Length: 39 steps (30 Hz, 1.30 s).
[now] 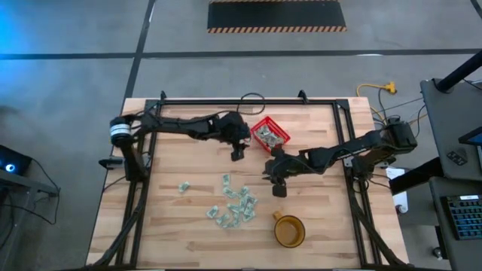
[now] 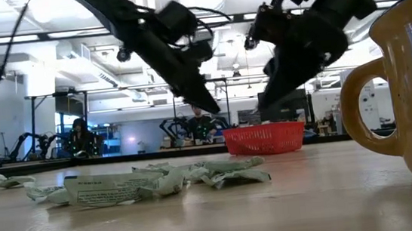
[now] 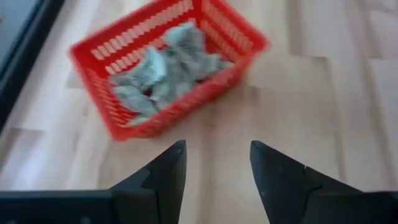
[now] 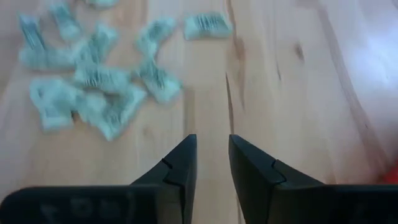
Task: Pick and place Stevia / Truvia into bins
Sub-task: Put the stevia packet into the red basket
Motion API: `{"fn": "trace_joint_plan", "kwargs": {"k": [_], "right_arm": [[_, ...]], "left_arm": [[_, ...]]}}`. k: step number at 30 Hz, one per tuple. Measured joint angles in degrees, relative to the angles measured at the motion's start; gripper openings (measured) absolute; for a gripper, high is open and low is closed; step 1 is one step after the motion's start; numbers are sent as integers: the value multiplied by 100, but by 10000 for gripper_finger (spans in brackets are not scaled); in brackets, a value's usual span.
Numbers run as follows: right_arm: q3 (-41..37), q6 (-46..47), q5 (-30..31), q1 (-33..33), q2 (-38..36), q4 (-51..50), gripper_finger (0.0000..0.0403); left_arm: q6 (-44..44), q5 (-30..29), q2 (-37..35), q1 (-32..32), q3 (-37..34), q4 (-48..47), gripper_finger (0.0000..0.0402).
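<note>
The red basket [image 1: 284, 138] stands at the table's far middle with several pale green sachets [image 3: 163, 70] lying inside it. More sachets [image 1: 235, 205] lie scattered flat on the wood toward the near edge, and they also show in the right wrist view [image 4: 99, 87]. My left gripper [image 3: 217, 157] hovers open and empty just left of and nearer than the basket [image 3: 124, 42]. My right gripper [image 4: 212, 154] hangs above bare wood between the basket and the loose sachets. Its fingers stand a narrow gap apart with nothing between them.
A round amber-brown cup [image 1: 288, 230] with a handle stands near the table's near edge, right of the scattered sachets. One sachet [image 1: 183, 187] lies apart to the left. Black frame rails [image 1: 248, 101] run along the table's far and side edges. Bare wood shows at the near left.
</note>
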Motion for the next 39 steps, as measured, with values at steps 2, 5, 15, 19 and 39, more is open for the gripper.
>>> {"fn": "trace_joint_plan", "kwargs": {"k": [2,5,15,19,39], "right_arm": [[-9,-80,-114,0,118,231,89],[-3,-223,-378,0,381,786,88],[181,-924,-1122,1,1567,2568,88],[438,-1001,-1255,2,1925,2630,97],[1284,-998,-1004,-11,2616,1303,147]], "left_arm": [[-7,-1,-292,-158,-340,41,162],[-28,-3,-771,-391,-870,89,162],[-484,-35,-2487,-913,-2947,1177,162],[-491,-56,-3050,-913,-3492,1586,162],[-489,-357,-3667,-911,-3937,1968,162]]}}
